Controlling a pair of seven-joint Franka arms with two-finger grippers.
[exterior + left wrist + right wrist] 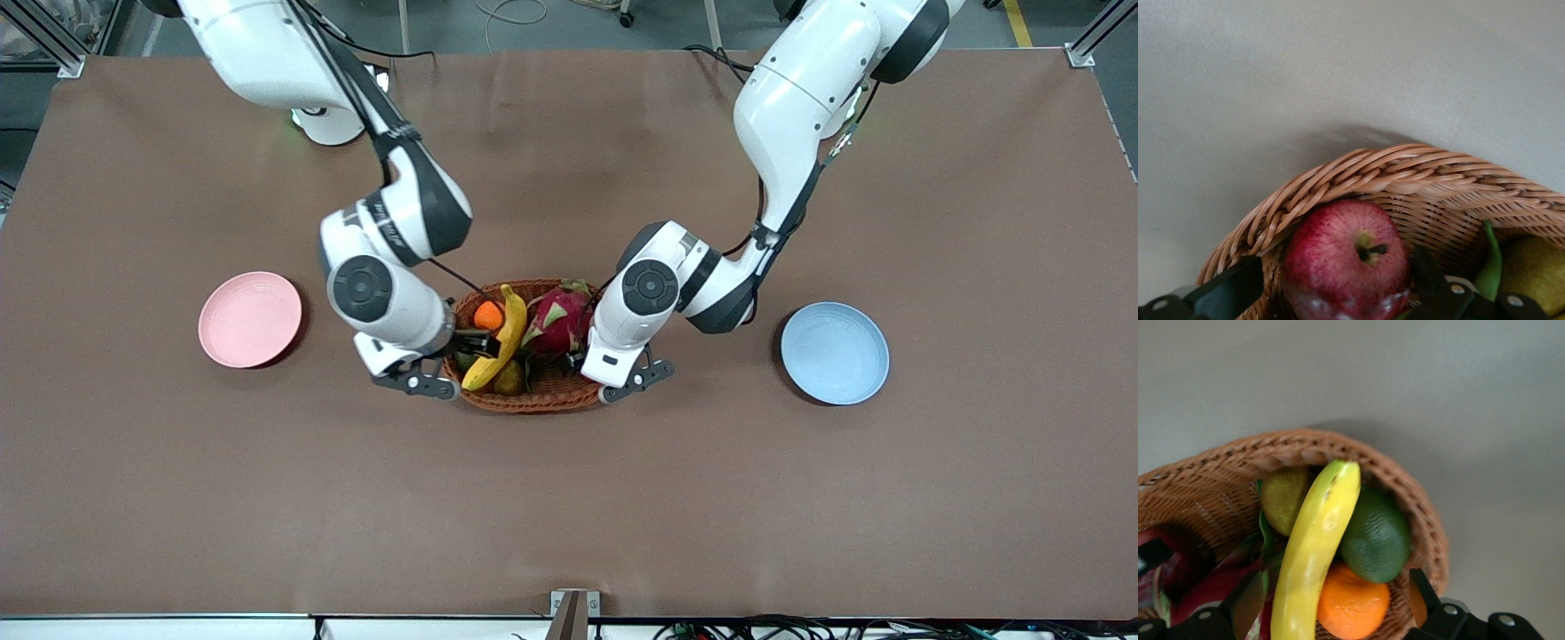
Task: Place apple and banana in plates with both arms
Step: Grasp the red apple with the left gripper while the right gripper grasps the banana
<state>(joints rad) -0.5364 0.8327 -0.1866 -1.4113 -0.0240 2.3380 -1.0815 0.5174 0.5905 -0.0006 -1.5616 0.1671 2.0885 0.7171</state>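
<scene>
The apple (1345, 260) lies in the wicker basket (1405, 170) at the end toward the left arm; it is hidden in the front view. My left gripper (1338, 283) is open, one finger on each side of the apple, low in the basket (533, 400). The banana (502, 342) lies across the other fruit in the basket. My right gripper (1337, 600) is open, and its fingers straddle the banana (1315, 547) and an orange (1355, 607). The pink plate (250, 319) lies toward the right arm's end, the blue plate (835, 353) toward the left arm's end; both are empty.
The basket also holds a magenta dragon fruit (560, 320), an orange (487, 316), a pear (1538, 267) and a dark green fruit (1375, 533). Both arms lean in over the basket from either end. Brown table (569, 516) lies around the basket and plates.
</scene>
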